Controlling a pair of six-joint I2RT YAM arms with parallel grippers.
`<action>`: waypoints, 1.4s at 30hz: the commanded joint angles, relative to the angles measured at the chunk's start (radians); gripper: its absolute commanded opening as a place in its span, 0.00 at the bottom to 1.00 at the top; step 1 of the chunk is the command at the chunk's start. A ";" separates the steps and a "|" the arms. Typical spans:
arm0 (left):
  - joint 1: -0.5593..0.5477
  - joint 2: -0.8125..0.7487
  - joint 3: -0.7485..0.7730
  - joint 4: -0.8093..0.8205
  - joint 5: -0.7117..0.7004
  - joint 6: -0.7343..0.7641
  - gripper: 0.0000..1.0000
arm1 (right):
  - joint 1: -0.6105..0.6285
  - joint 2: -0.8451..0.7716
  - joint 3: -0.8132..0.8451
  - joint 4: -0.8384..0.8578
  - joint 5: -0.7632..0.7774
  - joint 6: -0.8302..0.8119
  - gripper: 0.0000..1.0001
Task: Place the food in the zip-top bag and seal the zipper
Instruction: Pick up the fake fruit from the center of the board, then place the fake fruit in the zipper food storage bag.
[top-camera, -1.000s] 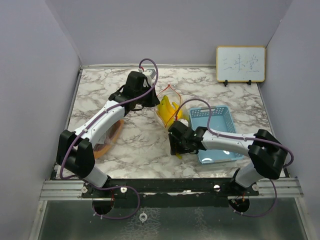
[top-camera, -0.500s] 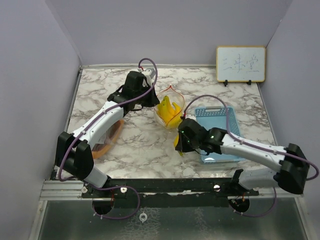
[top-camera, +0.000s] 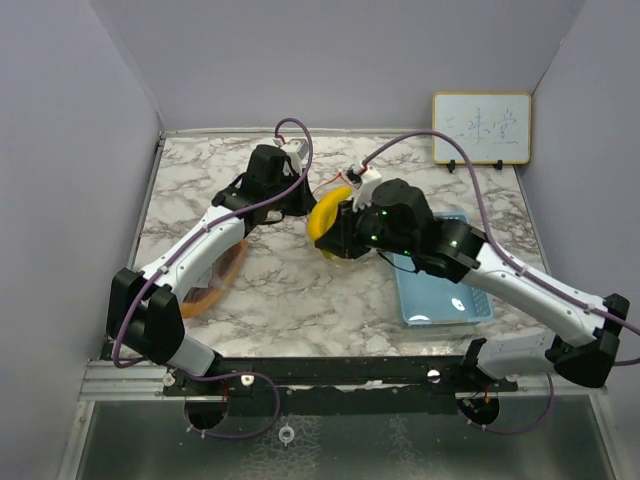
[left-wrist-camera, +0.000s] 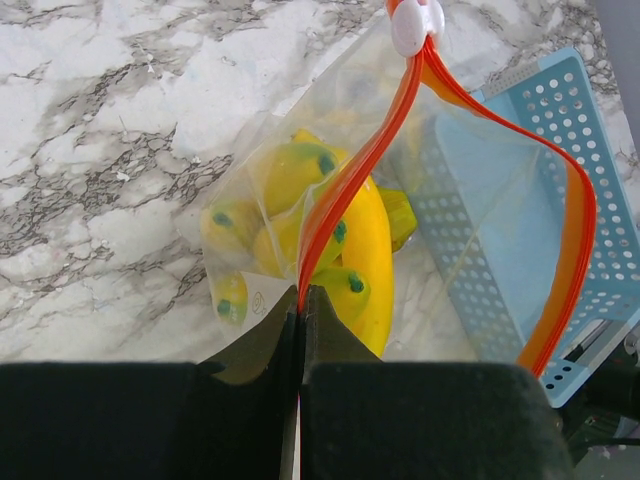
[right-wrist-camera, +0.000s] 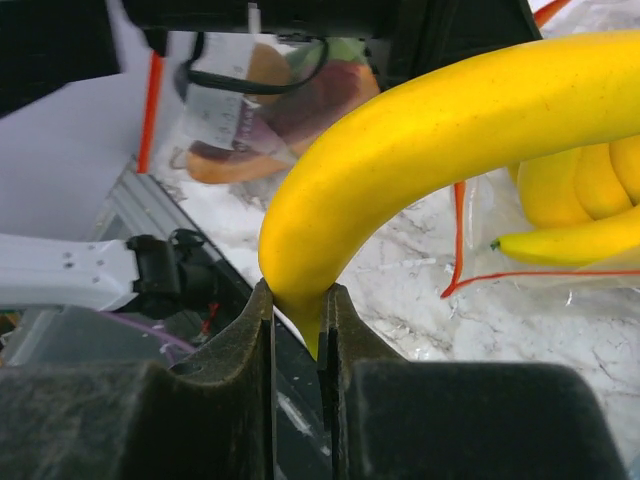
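The clear zip-top bag (left-wrist-camera: 300, 190) with an orange zipper strip (left-wrist-camera: 560, 250) and a white slider (left-wrist-camera: 417, 22) lies on the marble table (top-camera: 290, 290) with several yellow bananas inside. My left gripper (left-wrist-camera: 301, 300) is shut on the bag's zipper edge and holds the mouth up; in the top view it (top-camera: 303, 200) is just left of the bag. My right gripper (right-wrist-camera: 300, 320) is shut on the tip of a large yellow banana (right-wrist-camera: 450, 130). In the top view this banana (top-camera: 322, 212) hangs at the bag's mouth, with the right gripper (top-camera: 338, 232) beside it.
The light blue basket (top-camera: 440, 275) stands right of the bag, under my right arm. A second bag holding orange, purple and green foods (right-wrist-camera: 270, 110) lies at the front left under my left arm (top-camera: 215, 275). A whiteboard (top-camera: 481, 127) stands at the back right.
My right arm has swung from the basket's front-left corner back and up to the bag's mouth, carrying the banana. The left gripper has kept its hold on the bag.
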 joint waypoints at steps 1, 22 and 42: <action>0.003 -0.059 -0.014 0.046 0.029 -0.005 0.00 | -0.048 0.115 -0.004 0.063 0.025 -0.014 0.02; 0.003 -0.102 -0.043 0.041 0.020 -0.022 0.00 | -0.069 0.132 -0.170 0.321 0.278 -0.100 0.02; 0.003 -0.086 -0.038 0.049 0.020 -0.015 0.00 | -0.069 0.155 0.119 0.050 0.527 -0.031 0.67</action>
